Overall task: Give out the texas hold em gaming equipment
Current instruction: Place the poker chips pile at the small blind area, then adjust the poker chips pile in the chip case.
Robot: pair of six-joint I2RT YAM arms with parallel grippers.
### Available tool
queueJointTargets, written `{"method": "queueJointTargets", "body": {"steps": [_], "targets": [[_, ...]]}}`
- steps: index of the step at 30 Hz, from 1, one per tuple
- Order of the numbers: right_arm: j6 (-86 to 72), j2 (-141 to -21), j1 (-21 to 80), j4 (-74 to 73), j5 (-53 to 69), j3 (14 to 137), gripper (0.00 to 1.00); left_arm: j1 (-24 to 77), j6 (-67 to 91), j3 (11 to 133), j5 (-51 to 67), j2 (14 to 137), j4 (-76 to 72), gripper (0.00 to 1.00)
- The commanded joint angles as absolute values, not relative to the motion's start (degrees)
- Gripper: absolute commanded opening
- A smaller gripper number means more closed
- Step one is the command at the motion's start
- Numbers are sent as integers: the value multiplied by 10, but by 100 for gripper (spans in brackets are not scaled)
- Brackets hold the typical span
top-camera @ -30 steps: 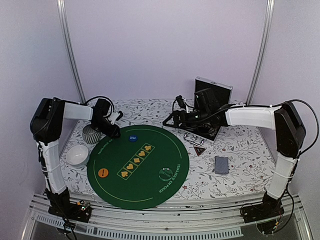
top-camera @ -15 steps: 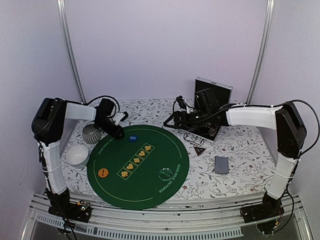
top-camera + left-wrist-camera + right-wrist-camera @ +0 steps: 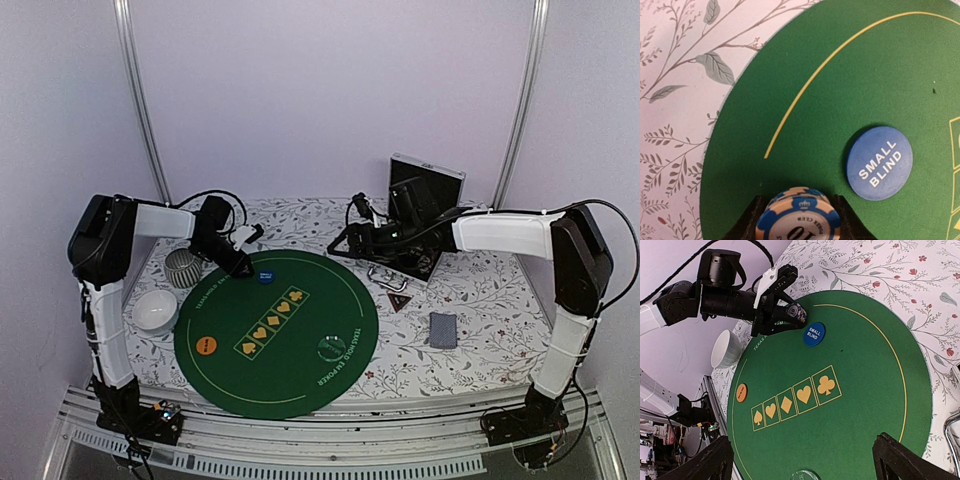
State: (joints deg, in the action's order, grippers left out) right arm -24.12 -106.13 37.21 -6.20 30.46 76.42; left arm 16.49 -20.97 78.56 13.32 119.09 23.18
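Observation:
My left gripper (image 3: 239,267) is shut on a short stack of blue-and-peach poker chips (image 3: 799,215), held low over the far left rim of the green mat (image 3: 840,90). The blue "SMALL BLIND" disc (image 3: 880,163) lies on the mat just right of the stack, apart from it. An orange disc (image 3: 206,346) and a green disc (image 3: 331,348) lie nearer on the mat. A dark red-edged triangle (image 3: 399,301) and grey-blue-backed cards (image 3: 443,329) rest on the cloth to the right. My right gripper (image 3: 801,440) hangs open and empty above the mat's far right side.
A striped cup (image 3: 183,267) and a white bowl (image 3: 155,309) stand left of the mat, close to my left arm. An open metal case (image 3: 415,195) sits at the back right under the right arm. Five suit boxes (image 3: 792,400) are printed mid-mat.
My left gripper has carried the chip stack a little to the right, from beside the striped cup onto the mat towards the blue disc. The right arm has stayed put.

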Motion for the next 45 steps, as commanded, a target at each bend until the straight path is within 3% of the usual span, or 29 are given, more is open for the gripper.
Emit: {"method": "queueJointTargets", "body": {"steps": [1,8,20,26,34,38,42,45], "targets": [[-231,-1036,375,-68,295,769,99,163,-216,798,158,1202,237,16],[-231,-1033,374,-69,295,770,99,159,-205,798,158,1204,234,44],[-219,-1016,374,-86,265,777,99,167,-204,775,142,1178,214,68],[-167,-982,372,-137,183,817,99,171,-183,768,140,1101,186,79],[-44,-900,353,-139,34,811,99,171,-114,786,121,952,176,87],[36,-917,333,-212,6,813,99,171,-67,751,117,874,159,90],[36,-967,291,-316,-67,829,83,171,-34,667,114,792,131,91],[38,-997,269,-355,-80,824,81,173,-23,606,120,736,114,92]]}}
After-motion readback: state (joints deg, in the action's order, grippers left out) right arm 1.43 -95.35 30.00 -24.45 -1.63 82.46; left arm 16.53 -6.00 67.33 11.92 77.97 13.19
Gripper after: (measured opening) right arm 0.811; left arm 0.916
